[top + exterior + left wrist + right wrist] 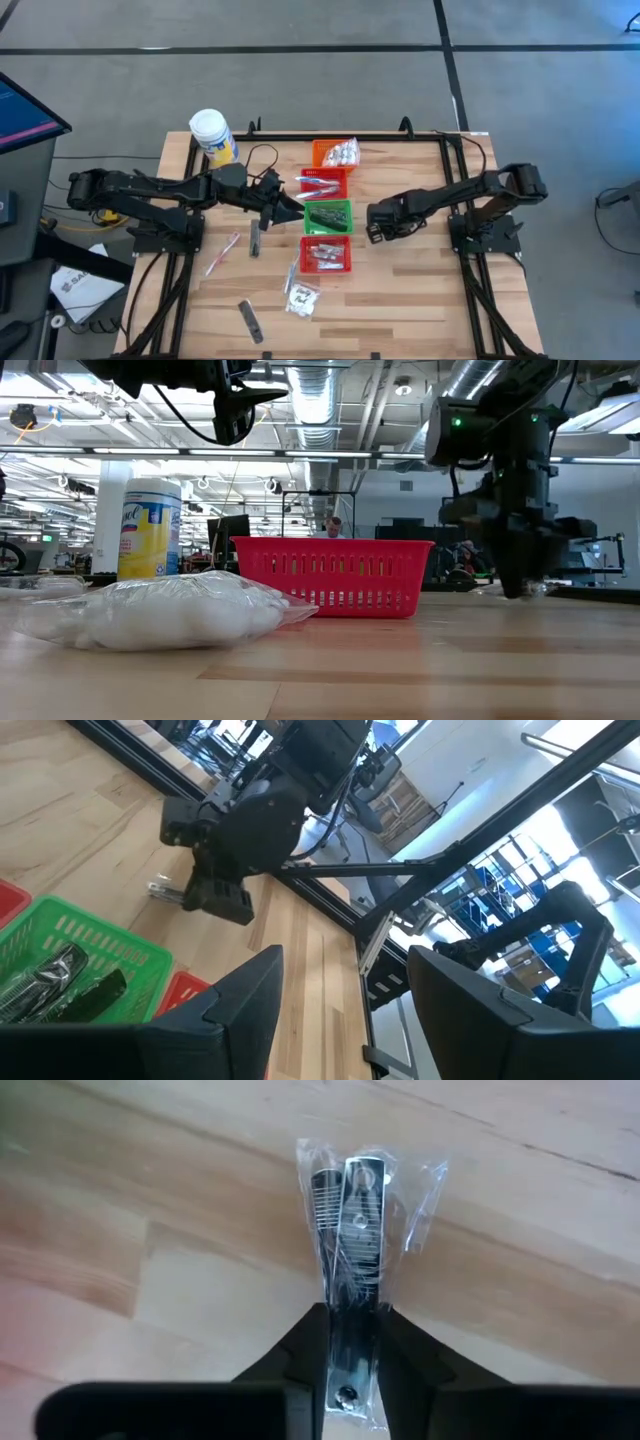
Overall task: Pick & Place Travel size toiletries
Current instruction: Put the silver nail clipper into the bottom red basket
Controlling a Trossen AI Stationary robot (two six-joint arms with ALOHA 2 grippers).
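My right gripper [378,232] points down at the table right of the baskets, shut on a small silvery metal toiletry in a clear wrapper [350,1210]. The left wrist view shows that toiletry [165,892] sticking out sideways under the right gripper [215,898]. My left gripper [345,990] hovers open just left of the green basket [328,215], holding nothing. Clear sachets [300,297], a pink toothbrush [222,253] and dark strips [250,320] lie flat on the wood at the front left. My right gripper pinches one end of the wrapped silvery toiletry [352,1305] between its two fingers [300,1350], wrapper and metal together. The fingers come from above, pointing down. The piece sticks out roughly level from the fingertips, low over the wood; whether its free end touches the table I cannot tell.
Several mesh baskets stand in a row down the table's middle: orange [333,153], red [325,183], green, red [326,254]. A white jar with a yellow label [212,135] stands at the far left. Bare wood lies right of the baskets, around the right gripper.
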